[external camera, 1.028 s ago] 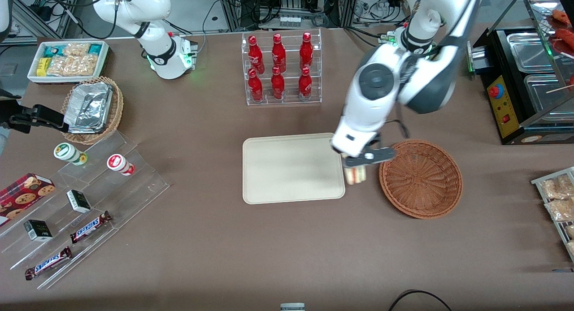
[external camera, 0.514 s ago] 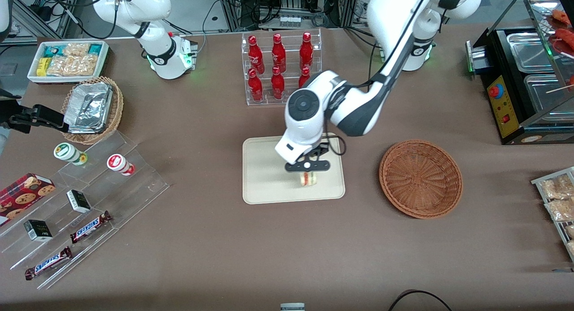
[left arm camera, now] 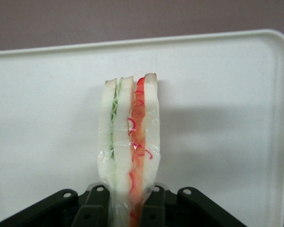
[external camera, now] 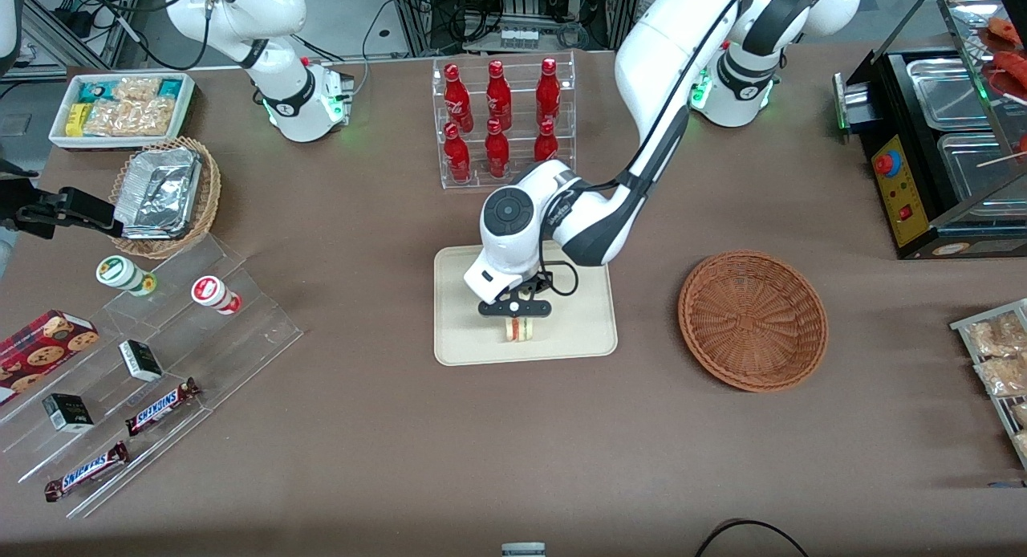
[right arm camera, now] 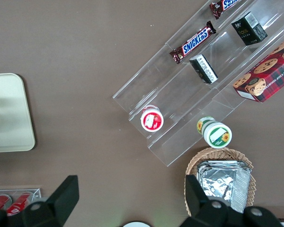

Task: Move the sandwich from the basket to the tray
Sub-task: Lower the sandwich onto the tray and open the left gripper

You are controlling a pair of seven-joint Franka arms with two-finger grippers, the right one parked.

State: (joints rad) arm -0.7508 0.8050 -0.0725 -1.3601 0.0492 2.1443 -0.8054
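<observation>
The sandwich (external camera: 519, 329), wrapped in clear film with pale bread and red, orange and green layers, hangs in my left gripper (external camera: 516, 315) low over the cream tray (external camera: 578, 332), near the tray edge closest to the front camera. In the left wrist view the sandwich (left arm camera: 128, 151) is pinched between the two black fingers (left arm camera: 92, 208), with the tray (left arm camera: 227, 118) under it. The gripper (left arm camera: 128, 208) is shut on it. The reddish-brown basket (external camera: 752, 319) stands empty beside the tray, toward the working arm's end.
A clear rack of red bottles (external camera: 501, 124) stands farther from the front camera than the tray. A stepped acrylic stand with snacks (external camera: 144, 364), a tan wicker basket with foil containers (external camera: 164, 194) and a white snack box (external camera: 120, 107) lie toward the parked arm's end. A black appliance (external camera: 939, 140) stands toward the working arm's end.
My left gripper carried the sandwich from beside the basket across over the tray, then a little farther toward the parked arm's end and lower. The basket has not moved.
</observation>
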